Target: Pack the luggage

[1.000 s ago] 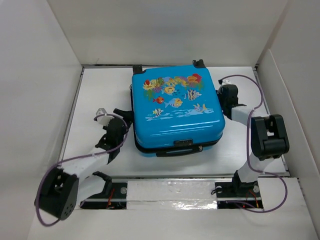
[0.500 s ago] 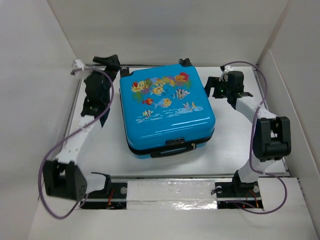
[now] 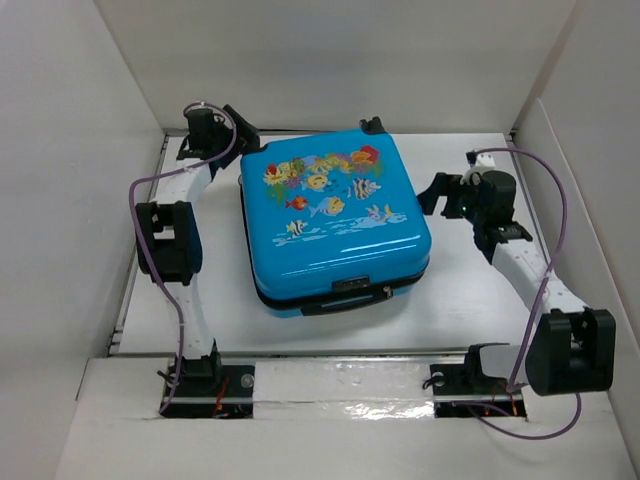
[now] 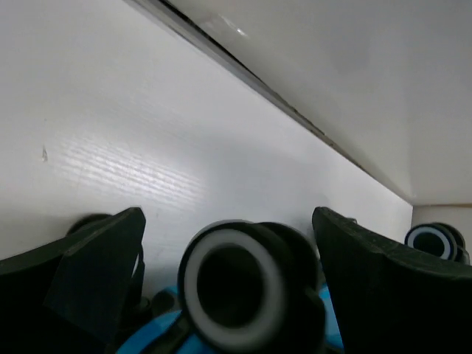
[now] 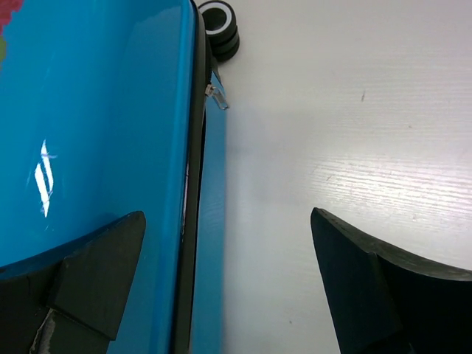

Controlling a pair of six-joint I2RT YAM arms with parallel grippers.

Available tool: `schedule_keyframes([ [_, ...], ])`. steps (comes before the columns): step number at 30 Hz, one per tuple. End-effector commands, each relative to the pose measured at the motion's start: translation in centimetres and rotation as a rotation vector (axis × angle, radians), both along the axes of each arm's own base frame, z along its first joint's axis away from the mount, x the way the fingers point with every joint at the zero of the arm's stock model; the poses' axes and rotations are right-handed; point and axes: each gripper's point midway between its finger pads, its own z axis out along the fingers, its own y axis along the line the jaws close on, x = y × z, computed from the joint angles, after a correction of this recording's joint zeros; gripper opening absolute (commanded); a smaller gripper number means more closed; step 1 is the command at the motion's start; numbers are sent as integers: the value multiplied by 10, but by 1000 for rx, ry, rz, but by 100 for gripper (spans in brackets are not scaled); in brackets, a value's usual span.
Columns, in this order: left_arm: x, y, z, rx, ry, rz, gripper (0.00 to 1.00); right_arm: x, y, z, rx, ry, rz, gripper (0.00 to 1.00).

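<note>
luggage point(image 3: 335, 225): lid down, fish print, on worktop point(image 3: 470, 290) | left end effector point(image 4: 227, 221): apart, wheel point(image 4: 236, 284) between | right end effector point(image 5: 227, 217): apart, beside luggage

Closed luggage point(image 3: 335, 225) lies flat on the white table point(image 3: 470, 295)

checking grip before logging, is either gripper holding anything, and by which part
Nothing is held: the left gripper is open astride a wheel of the luggage, and the right gripper is open at its side.
</note>
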Motion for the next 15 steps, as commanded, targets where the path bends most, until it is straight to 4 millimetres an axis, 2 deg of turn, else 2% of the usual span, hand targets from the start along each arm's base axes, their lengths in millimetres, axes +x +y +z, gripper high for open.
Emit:
schedule_keyframes([
  [1, -11, -29, 33, -86, -97, -138, 99, -16, 23, 6, -15, -51, 88, 100],
  [2, -10, -32, 24, -99, -80, -147, 99, -21, 22, -1, -19, -41, 91, 100],
  [3, -6, -34, 27, -111, -88, -157, 99, -26, 26, 1, -16, -49, 104, 100],
  [4, -7, -43, 25, -124, -80, -187, 99, -29, 26, 1, -13, -50, 106, 100],
  [7, -8, -53, 16, -158, -77, -205, 97, -38, 29, -4, -7, -51, 113, 100],
  [8, -7, -59, 22, -165, -94, -209, 96, -40, 32, -2, -4, -57, 121, 100],
  [9, -10, -59, 16, -175, -83, -201, 94, -41, 32, -3, -4, -55, 118, 100],
  [11, -9, -60, 24, -216, -124, -184, 86, -44, 35, -2, -1, -61, 130, 100],
  [12, -14, -66, 24, -235, -126, -193, 82, -45, 36, -2, 0, -59, 132, 100],
  [13, -14, -69, 33, -253, -168, -211, 72, -47, 39, -3, 2, -59, 141, 100],
  [14, -15, -70, 42, -283, -189, -207, 67, -48, 39, 0, 4, -67, 141, 100],
  [15, -18, -70, 37, -295, -183, -202, 62, -50, 42, 0, 6, -68, 151, 100],
])
